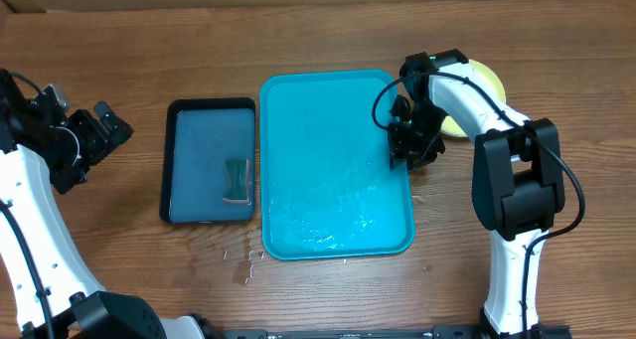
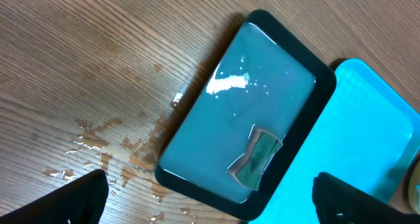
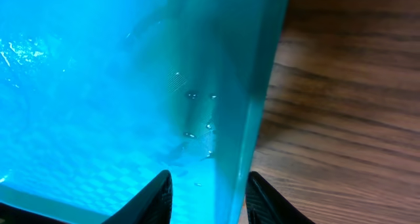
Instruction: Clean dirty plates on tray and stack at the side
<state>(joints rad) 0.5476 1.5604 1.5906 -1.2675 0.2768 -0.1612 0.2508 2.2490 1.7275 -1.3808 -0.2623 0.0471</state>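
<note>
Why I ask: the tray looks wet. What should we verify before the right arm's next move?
1. Tray free of plates: ok.
2. Right gripper astride tray's right rim: ok.
3. Firm grip on that rim: cannot tell.
4. Tray dry: not ok, water pools at its near end.
5. Left gripper open, holding nothing: ok.
6. Plate beside tray, whole stack there: cannot tell, arm hides it.

Overhead looks straight down; both close wrist views share the tray point(image 1: 328, 130).

End effector point(image 3: 209, 184) apparently straddles tray point(image 3: 98, 99) rim.
</note>
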